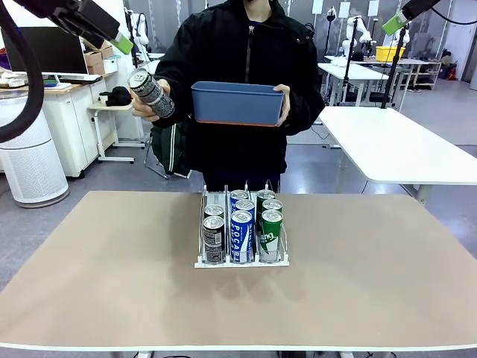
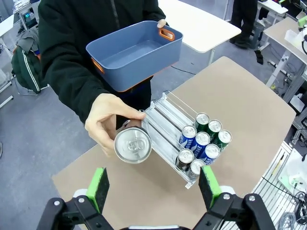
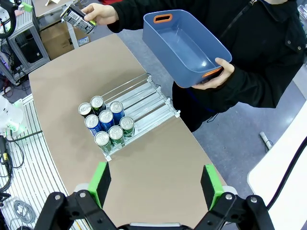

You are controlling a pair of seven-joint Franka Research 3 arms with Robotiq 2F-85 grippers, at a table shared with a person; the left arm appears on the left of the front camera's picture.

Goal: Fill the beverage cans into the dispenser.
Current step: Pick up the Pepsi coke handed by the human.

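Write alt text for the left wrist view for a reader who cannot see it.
A person's hand holds a silver-topped can out toward the camera, above the left gripper, whose jaws stand open. The other hand holds a blue tub with nothing in it. On the tan table, the white dispenser holds eight cans crowded at one end.

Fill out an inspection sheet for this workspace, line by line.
Surface: tan table, bare around the rack.
Job's things: white dispenser mid-table with eight cans at its front; the person's hand holds one dark can toward the left gripper.
Clutter: empty blue tub, held by the person above the table.
Grippers: left gripper and right gripper both raised, jaws open, empty.
Cables: black cable by the left arm.
Surroundings: other white tables, cabinet, air purifier.
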